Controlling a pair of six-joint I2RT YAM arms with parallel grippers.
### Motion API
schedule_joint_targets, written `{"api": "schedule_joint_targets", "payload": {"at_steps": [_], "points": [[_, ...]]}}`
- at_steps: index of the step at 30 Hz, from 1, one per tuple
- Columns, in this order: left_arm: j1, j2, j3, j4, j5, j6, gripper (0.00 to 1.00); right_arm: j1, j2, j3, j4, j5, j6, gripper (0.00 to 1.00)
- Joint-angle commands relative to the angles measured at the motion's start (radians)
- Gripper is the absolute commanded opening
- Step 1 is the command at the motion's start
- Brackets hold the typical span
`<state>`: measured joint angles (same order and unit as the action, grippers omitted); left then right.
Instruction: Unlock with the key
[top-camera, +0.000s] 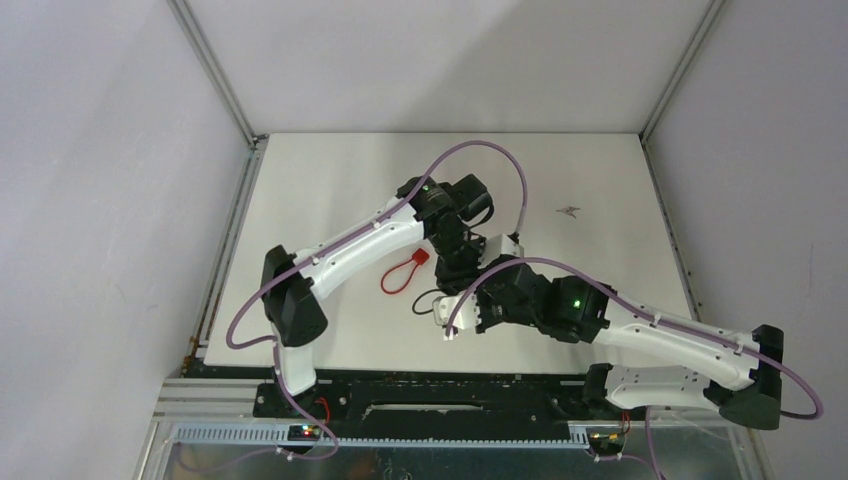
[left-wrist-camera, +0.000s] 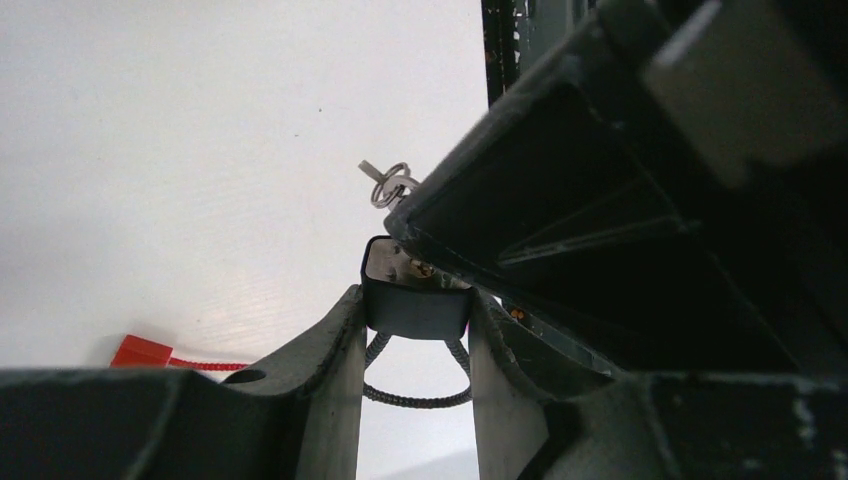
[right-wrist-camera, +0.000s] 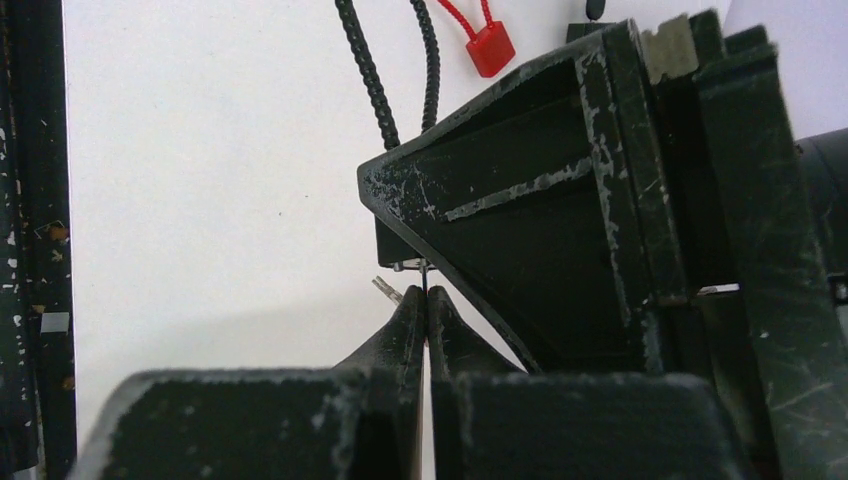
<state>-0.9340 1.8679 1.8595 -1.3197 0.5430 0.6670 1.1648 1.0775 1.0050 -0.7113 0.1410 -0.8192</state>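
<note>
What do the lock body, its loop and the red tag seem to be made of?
Lock body: dark, matte casing, perhaps plastic-coated; its end face glints like bare metal. Loop: probably twisted steel cable, judging by its ribbed, dark strands. Red tag: smooth moulded plastic, probably.

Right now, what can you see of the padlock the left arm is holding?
The padlock is a small dark block with a shiny metal end face, clamped by its sides in the left gripper. Its black braided cable shackle loops from the opposite end. The right gripper, shut on the key, meets the metal face; the keyhole is hidden.
</note>
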Motion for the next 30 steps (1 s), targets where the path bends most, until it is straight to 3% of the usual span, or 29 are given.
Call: {"api": "schedule_joint_targets", "payload": {"at_steps": [1,9,16,23,30], "points": [[-0.014,0.015,0.07,0.118,-0.018,-0.061,0.0,0.032,0.019,0.069,0.066,-0.049,0.021,0.0],[-0.014,0.041,0.102,0.084,-0.006,-0.067,0.0,0.08,0.065,0.07,0.072,0.041,0.008,0.0],[-0.012,-0.006,0.038,0.114,-0.002,-0.018,0.0,0.005,0.069,0.066,0.044,-0.079,0.055,0.0],[0.01,-0.024,0.023,0.056,0.117,0.079,0.0,-0.079,-0.038,-0.039,0.125,-0.18,0.005,0.0],[0.032,-0.019,0.027,-0.003,0.202,0.161,0.0,-0.068,-0.12,-0.152,0.179,-0.151,-0.091,0.0]]}}
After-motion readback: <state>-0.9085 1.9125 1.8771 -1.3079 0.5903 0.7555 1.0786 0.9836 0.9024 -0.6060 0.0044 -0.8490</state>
